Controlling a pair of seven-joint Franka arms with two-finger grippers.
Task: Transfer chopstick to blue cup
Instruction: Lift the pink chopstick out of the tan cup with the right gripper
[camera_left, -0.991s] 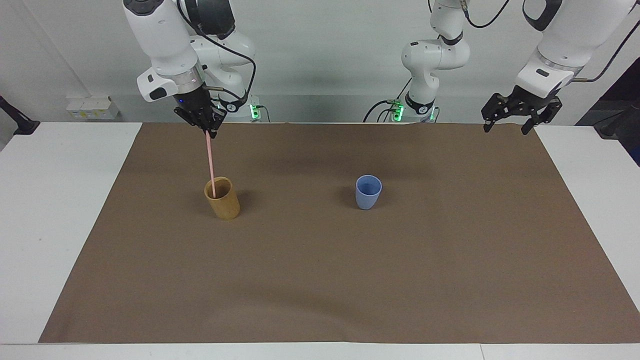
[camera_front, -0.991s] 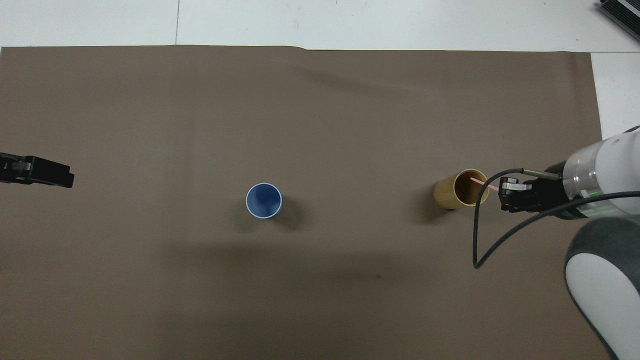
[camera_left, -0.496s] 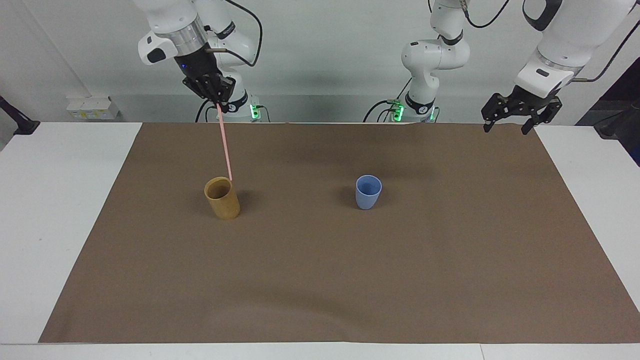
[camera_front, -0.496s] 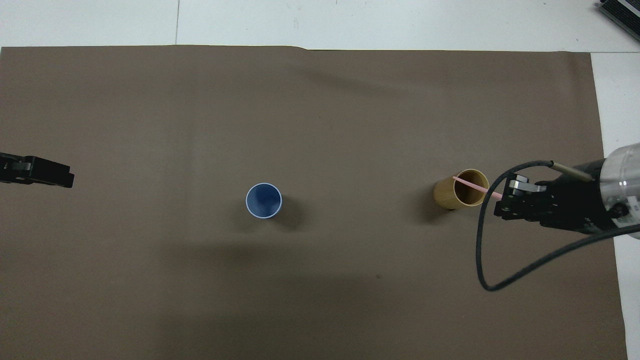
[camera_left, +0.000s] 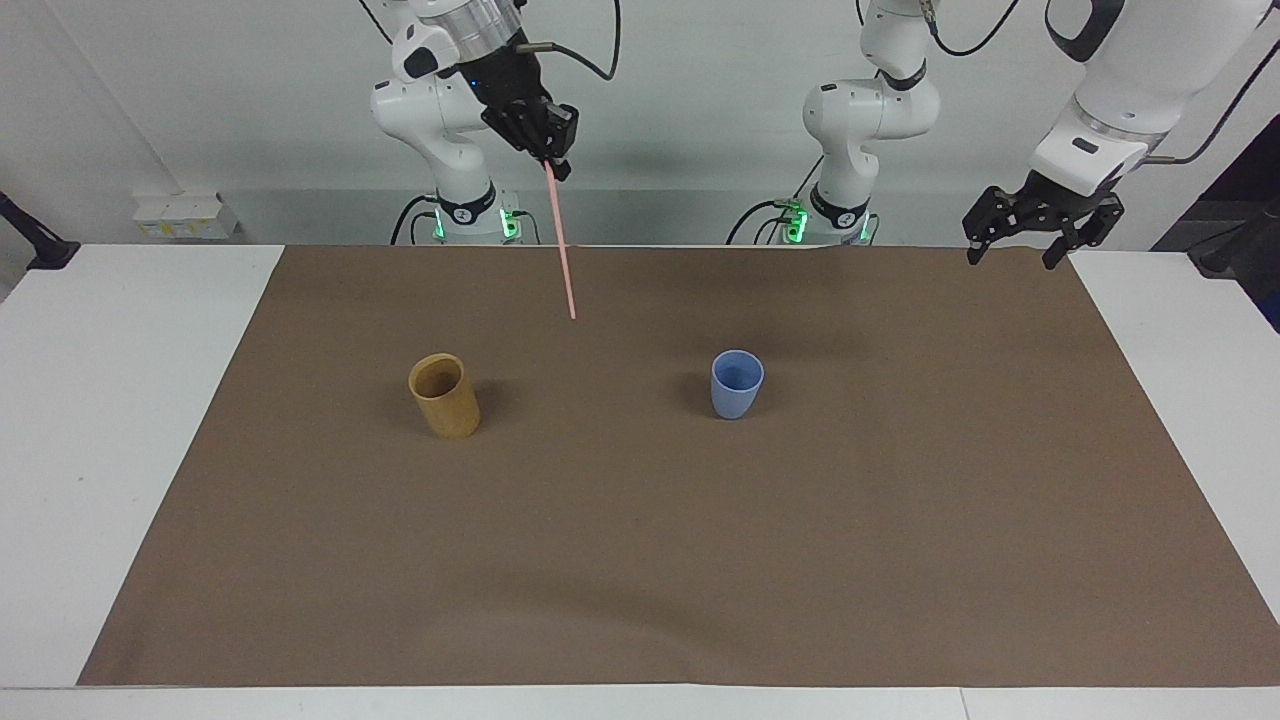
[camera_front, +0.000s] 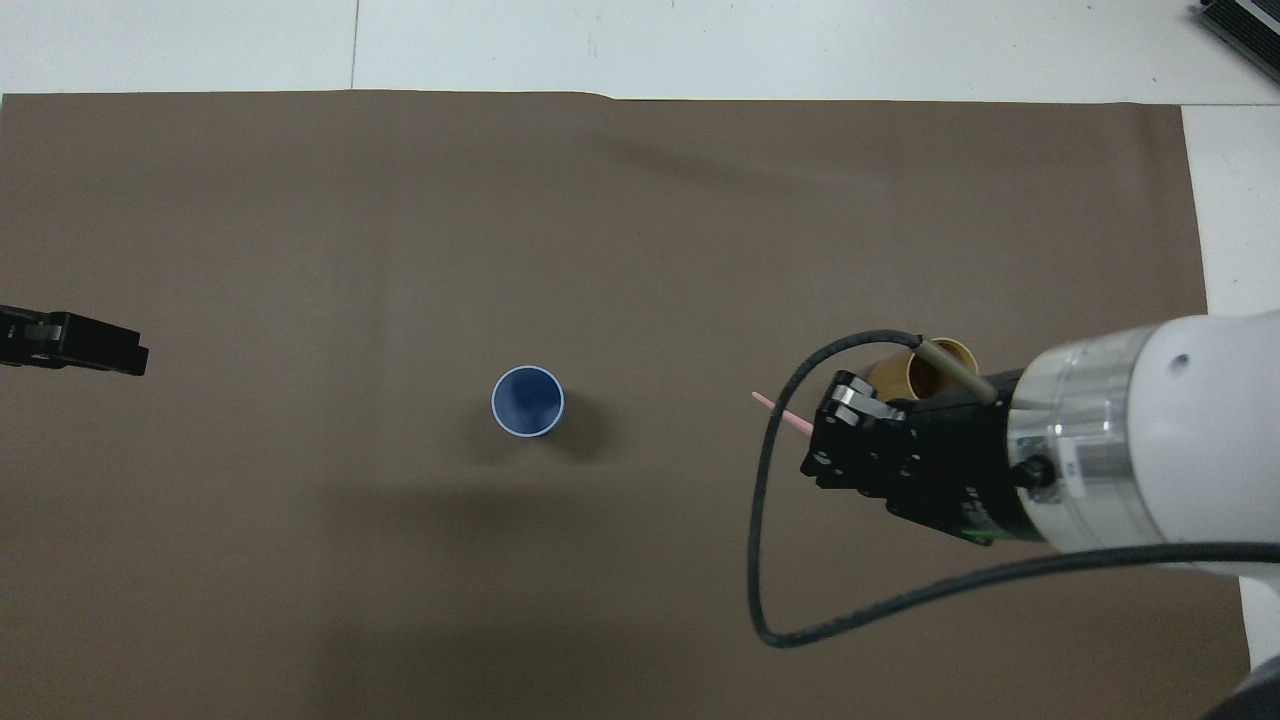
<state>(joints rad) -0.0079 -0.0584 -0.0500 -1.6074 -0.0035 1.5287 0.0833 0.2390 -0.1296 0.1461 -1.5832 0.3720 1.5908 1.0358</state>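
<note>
Right pincer (camera_left: 548, 158) is clenched on the top end of the stick (camera_left: 562, 250), high in the air over the brown mat (camera_left: 640, 560) that covers the tabletop (camera_left: 130, 400), between the tan cup (camera_left: 444, 396) and the blue cup (camera_left: 737, 383). The stick hangs nearly upright, slightly tilted, its lower tip clear of both cups and touching nothing. Blue cup stands upright and empty near the mat's middle; tan cup stands well apart from it toward the right arm's end, also empty. Left pincer (camera_left: 1040, 222) waits with fingers spread over the mat's edge at the left arm's end, holding nothing. Judging from here, the carry is about halfway and the drop into the blue cup is not yet done. Risks: the grip is at the very end of a long thin stick, so the tip could swing and miss the small mouth; a low tip could catch the rim and tip the light cup; once let go, the tall stick may lean and topple the cup.
</note>
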